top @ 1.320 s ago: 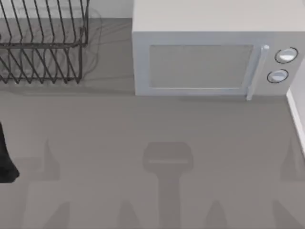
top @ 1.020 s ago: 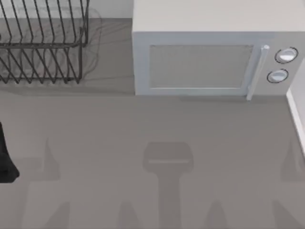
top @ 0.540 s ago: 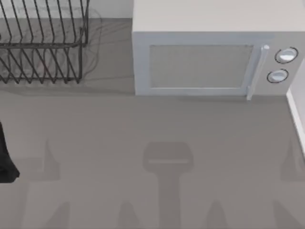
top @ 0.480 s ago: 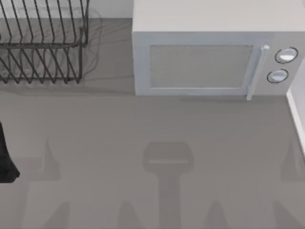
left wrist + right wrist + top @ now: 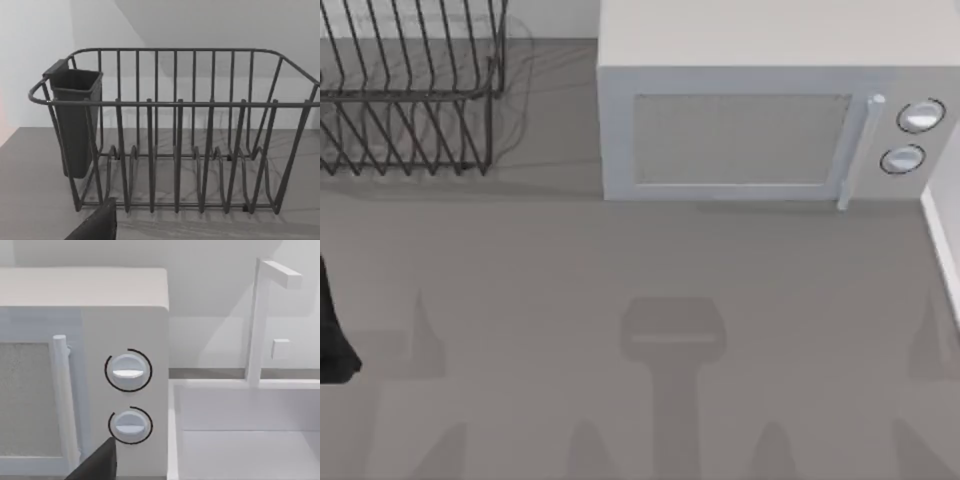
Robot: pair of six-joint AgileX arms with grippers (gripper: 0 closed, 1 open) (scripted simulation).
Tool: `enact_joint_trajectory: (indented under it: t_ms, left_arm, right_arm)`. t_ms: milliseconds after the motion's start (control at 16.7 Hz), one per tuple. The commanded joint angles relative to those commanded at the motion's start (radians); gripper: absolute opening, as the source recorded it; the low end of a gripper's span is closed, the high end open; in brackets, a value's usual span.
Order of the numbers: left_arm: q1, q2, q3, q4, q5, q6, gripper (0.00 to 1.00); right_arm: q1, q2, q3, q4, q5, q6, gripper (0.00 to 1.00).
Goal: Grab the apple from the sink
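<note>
Table (image 5: 520,300) – smooth matte grey surface. Dish rack (image 5: 175,140) – thin dark wire, rounded rim, upright bars, boxy dark cutlery cup (image 5: 75,120) hooked on 1 end. Microwave (image 5: 760,120) – pale boxy shell, mesh-look door window, vertical bar handle (image 5: 62,400), 2 round knobs (image 5: 128,371); no readable writing. Sink (image 5: 240,430) – white, square-edged basin just beside microwave, angular faucet (image 5: 260,315). Left arm (image 5: 332,330) dark, at table's left edge. State of left and right hands: cannot tell. Where the apple is: cannot tell.
</note>
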Motion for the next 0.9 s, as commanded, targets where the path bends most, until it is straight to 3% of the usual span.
enact_joint_trajectory:
  t_ms: [420,900]
  left_arm:
    - [0.0,0.0,0.0,0.0,0.0,0.0,1.0]
    - [0.0,0.0,0.0,0.0,0.0,0.0,1.0]
  right_arm:
    - [-0.038,0.157,0.131,-0.094,0.0,-0.036,1.0]
    - [-0.183,0.853,0.629,-0.45,0.001,-0.175,1.0]
